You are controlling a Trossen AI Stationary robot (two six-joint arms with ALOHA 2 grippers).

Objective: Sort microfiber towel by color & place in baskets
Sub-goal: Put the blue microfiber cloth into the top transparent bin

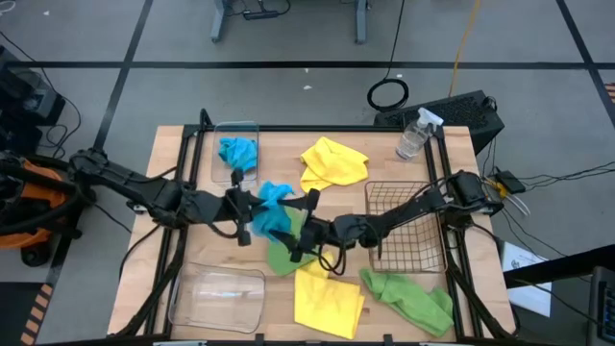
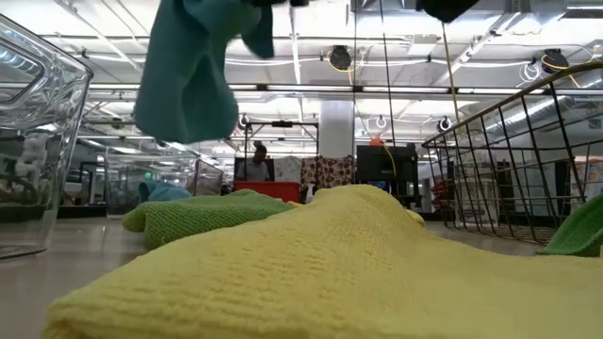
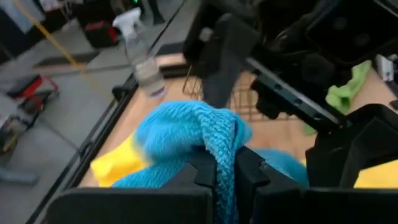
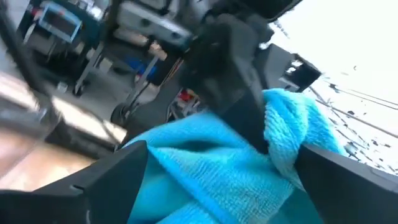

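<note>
Above the middle of the counter (image 1: 173,154), a bright blue towel (image 1: 272,204) hangs in the air, pinched between the pressed-together fingers of the left hand (image 3: 225,177). The right hand (image 4: 217,180) sits right against the same cloth with its fingers spread wide on either side of it, gripping nothing; this looks like a handover whose receiving side is the right arm.

Outward from there, the other blue towel (image 1: 238,152) already lies in the clear tub (image 1: 235,128) at the far left, so that tub is the likely home for the lifted one. A green towel (image 1: 281,258) lies on the wood directly under the two hands. Just near of it lies a yellow towel (image 1: 327,300), and a second green towel (image 1: 411,298) lies to its right at the near edge. Another yellow towel (image 1: 332,163) rests far of centre.

The near-left clear tub (image 1: 218,298) and the wire basket (image 1: 408,226) on the right hold nothing visible. A spray bottle (image 1: 415,135) stands at the far right corner.

By this count one towel of six is sorted, one is in transit, and both greens and both yellows remain.
</note>
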